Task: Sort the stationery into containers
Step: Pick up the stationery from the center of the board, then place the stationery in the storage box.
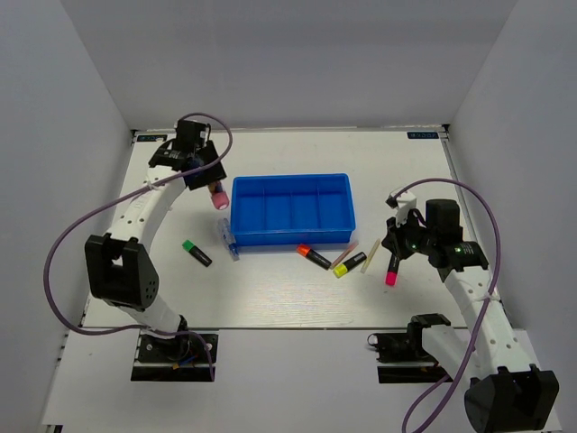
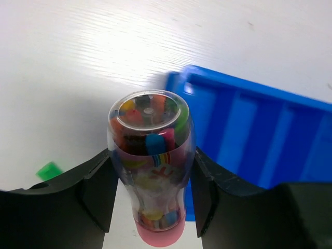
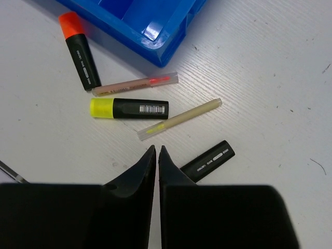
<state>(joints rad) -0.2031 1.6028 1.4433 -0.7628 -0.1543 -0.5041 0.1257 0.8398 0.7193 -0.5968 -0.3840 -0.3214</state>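
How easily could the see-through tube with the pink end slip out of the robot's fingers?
Perhaps fairly easily: the tube looks round and glossy, and the left gripper pinches it only at its sides. It seems packed with colourful bits, so probably heavy for its size. Laid on its side, it would likely roll.

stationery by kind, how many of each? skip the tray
markers: 4 - green marker, orange marker, yellow marker, pink marker
tubes: 2 - pink tube, clear-blue tube
sticks: 2 - pinkish stick, yellowish stick
total: 8
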